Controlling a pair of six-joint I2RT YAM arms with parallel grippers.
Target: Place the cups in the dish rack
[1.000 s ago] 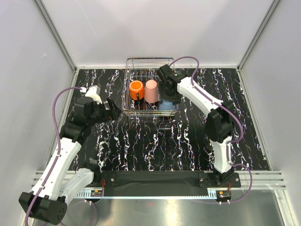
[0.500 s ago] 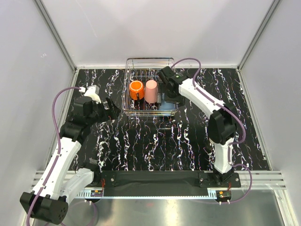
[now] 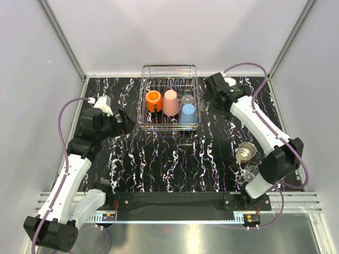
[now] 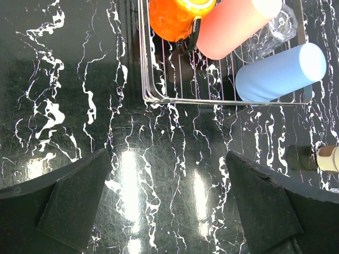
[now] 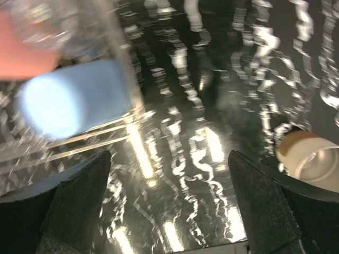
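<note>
Four opaque cups [image 3: 170, 102], two clear glasses [image 3: 251, 172], one dish rack [image 3: 169, 66].

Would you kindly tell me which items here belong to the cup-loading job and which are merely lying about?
Job: dish rack, orange mug, pink tumbler, light blue cup, racked clear glass, metallic cup, loose clear glass.
Other: marbled table, white walls.
</note>
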